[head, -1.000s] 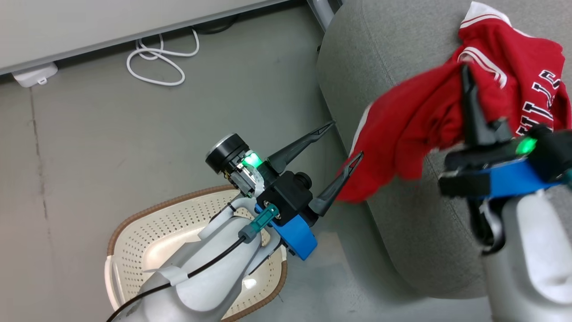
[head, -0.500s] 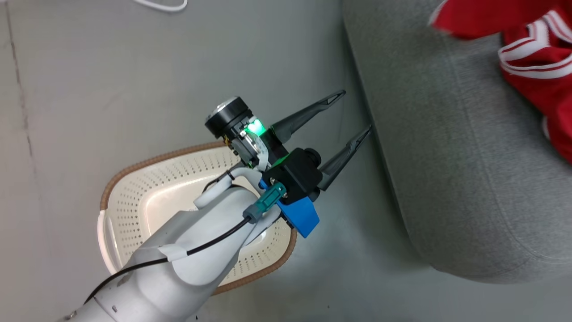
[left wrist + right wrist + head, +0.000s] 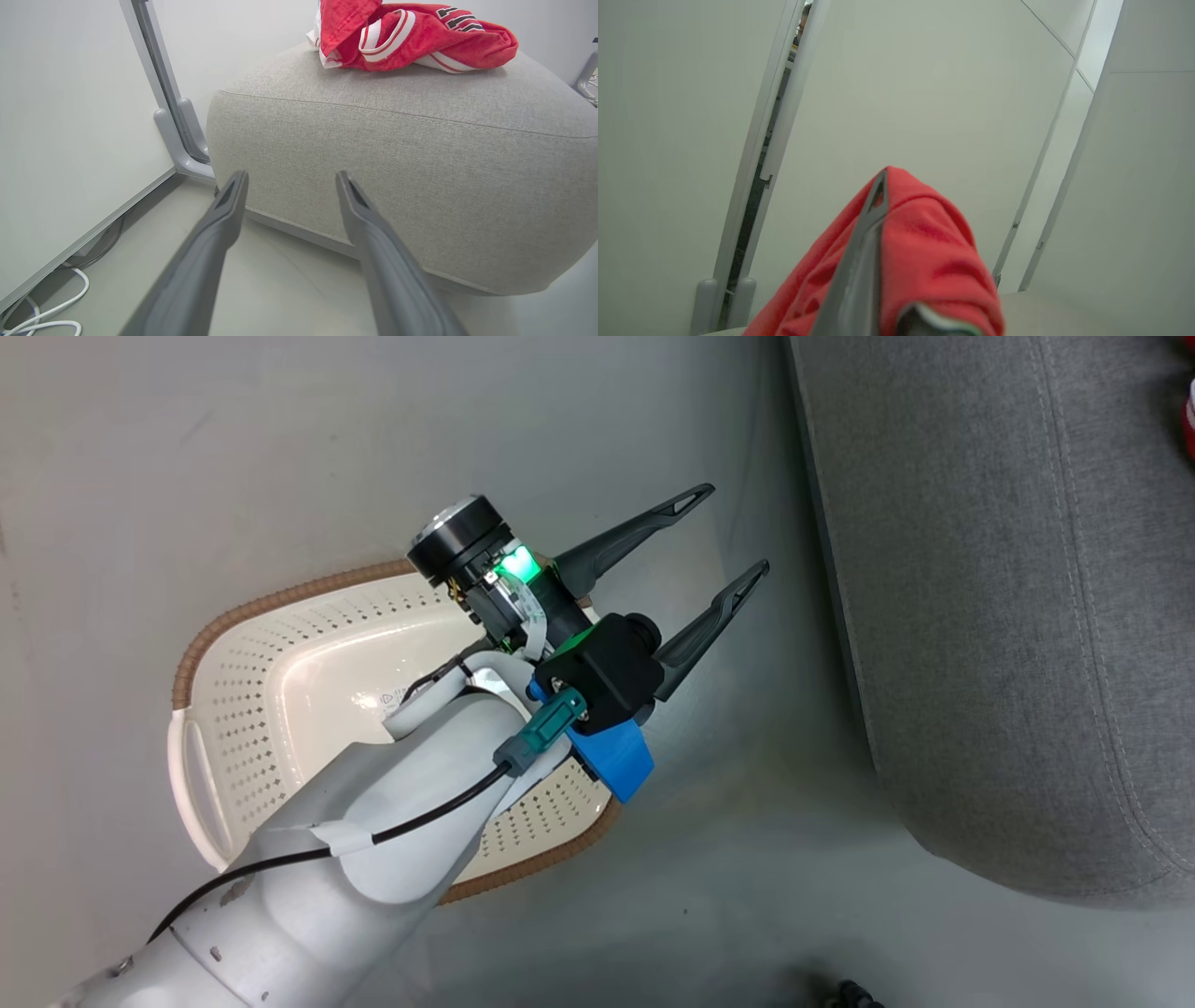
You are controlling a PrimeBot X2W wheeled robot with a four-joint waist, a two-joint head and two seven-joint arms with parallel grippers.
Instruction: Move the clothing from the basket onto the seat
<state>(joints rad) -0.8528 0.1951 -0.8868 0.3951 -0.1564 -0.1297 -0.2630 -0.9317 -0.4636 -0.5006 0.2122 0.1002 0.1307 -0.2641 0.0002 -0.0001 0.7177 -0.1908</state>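
Observation:
The cream basket stands on the floor with only a label sticker on its bottom. My left gripper hangs open and holds nothing, over the floor between the basket and the grey seat. In the left wrist view its fingers point at the seat's side. A red jersey with white-striped trim and black letters lies bunched on the seat top. In the right wrist view my right gripper is shut on a red garment, which drapes over one finger and hides it.
A pale partition panel with a grey foot stands left of the seat, and a white cable lies on the floor under it. Tall pale panels rise behind the right gripper. A red sliver touches the head view's right edge.
The head camera has swung downward, so the right gripper and the red garments have slid out of the head view. My left gripper stays open between basket and seat.

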